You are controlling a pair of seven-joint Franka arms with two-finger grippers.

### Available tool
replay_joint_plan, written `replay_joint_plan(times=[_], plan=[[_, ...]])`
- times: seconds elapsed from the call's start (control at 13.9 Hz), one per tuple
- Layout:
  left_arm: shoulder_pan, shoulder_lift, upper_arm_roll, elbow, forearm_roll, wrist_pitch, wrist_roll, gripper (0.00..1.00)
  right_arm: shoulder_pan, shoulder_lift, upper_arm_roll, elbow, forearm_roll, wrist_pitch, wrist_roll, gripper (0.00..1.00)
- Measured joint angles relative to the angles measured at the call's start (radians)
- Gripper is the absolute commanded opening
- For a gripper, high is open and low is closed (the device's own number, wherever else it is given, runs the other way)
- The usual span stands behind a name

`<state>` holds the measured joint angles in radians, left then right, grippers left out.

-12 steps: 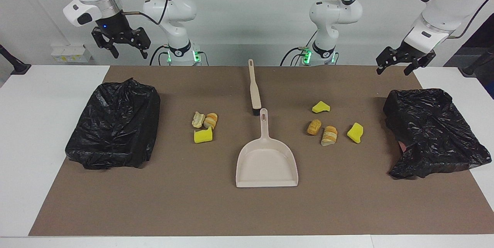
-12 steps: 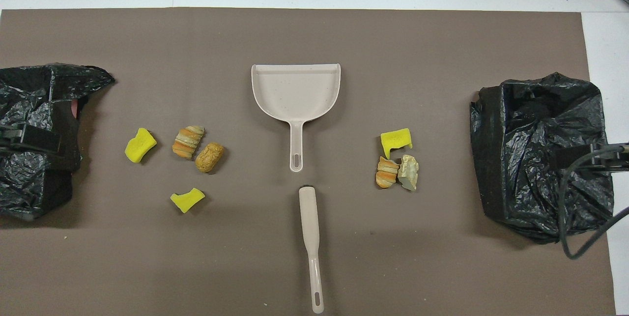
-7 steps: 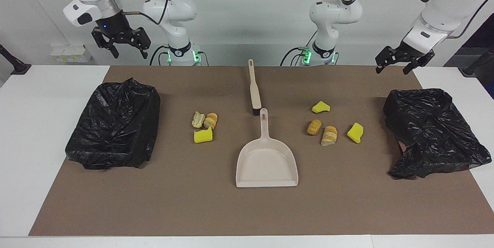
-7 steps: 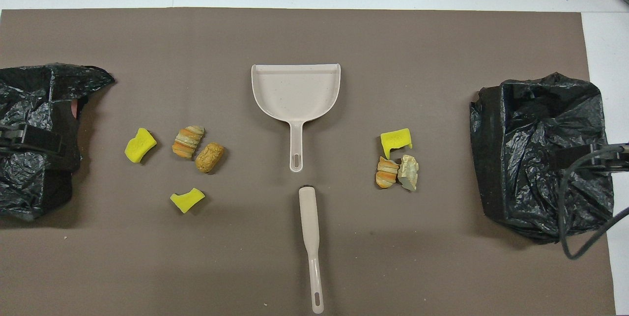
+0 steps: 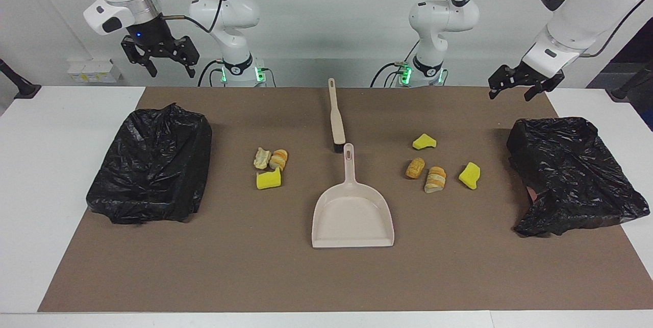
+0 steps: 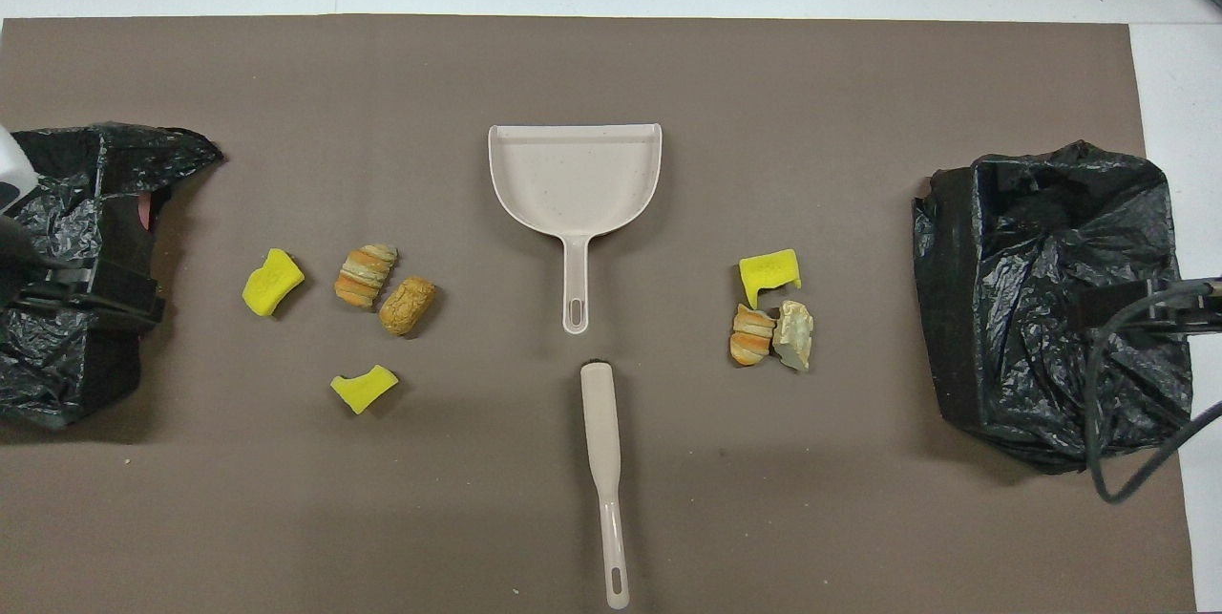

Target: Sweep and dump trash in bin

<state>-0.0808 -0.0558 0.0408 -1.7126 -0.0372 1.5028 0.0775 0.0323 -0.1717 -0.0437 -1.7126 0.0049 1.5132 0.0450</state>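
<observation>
Above bins [image 5: 153,165], both grippers [image 5: 515,85] raised, fingers [image 5: 151,69] spread.

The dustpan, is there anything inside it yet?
No. The dustpan is bare inside; its whole tray shows from overhead. The trash lies on the mat to either side of it, and the brush lies near its handle, nearer the robots.

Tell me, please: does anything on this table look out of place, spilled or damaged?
Only the trash: yellow sponge chunks and bread-like pieces lie scattered on the brown mat in two clusters, one either side of the dustpan. The brush lies flat, and both black-bagged bins look crumpled but undamaged.
</observation>
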Motion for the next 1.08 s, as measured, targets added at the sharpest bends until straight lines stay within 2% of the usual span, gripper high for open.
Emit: replay_joint_plan(times=[0.65, 1.08], plan=[[-0.190, -0.080, -0.008, -0.196, -0.004, 0.157, -0.211, 1.00, 0.000, 0.000, 0.000, 0.000, 0.000, 0.000, 0.000, 1.00], [-0.431, -0.121, -0.013, -0.346, -0.006, 0.308, -0.509, 1.00, 0.000, 0.000, 0.000, 0.000, 0.000, 0.000, 0.000, 1.00]])
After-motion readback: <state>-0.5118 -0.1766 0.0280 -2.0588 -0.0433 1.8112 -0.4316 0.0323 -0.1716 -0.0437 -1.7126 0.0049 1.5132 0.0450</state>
